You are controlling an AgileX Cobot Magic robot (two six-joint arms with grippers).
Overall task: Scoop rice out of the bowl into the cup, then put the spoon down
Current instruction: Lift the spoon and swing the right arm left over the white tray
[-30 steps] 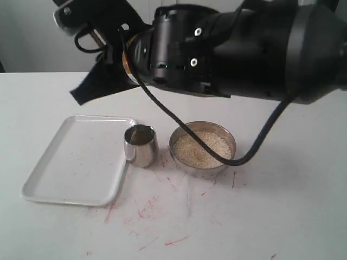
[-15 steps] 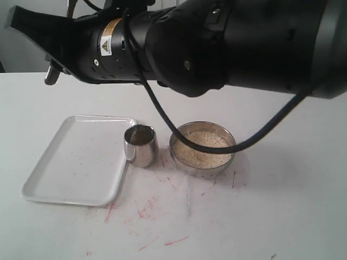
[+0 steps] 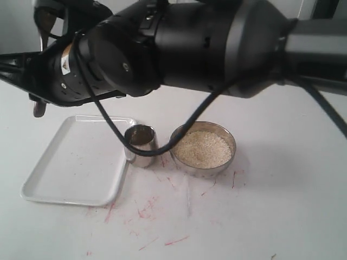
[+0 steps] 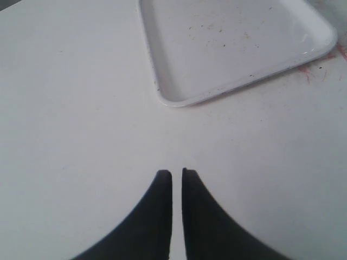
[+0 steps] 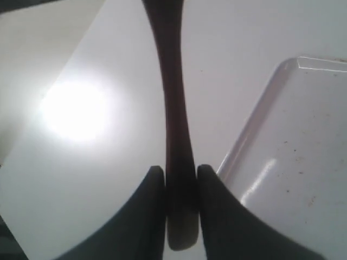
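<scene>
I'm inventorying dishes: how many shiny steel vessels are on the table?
2: the cup beside the white tray, and the bowl holding rice on the cup's other side. The arm above may hide others.

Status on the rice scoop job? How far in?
Done: unclear. The cup interior is too dark to show rice, and the bowl holds plenty of rice. In hand: the right end effector is shut on the spoon, away from the bowl, beside a corner of the white tray. Left: set the spoon down.
</scene>
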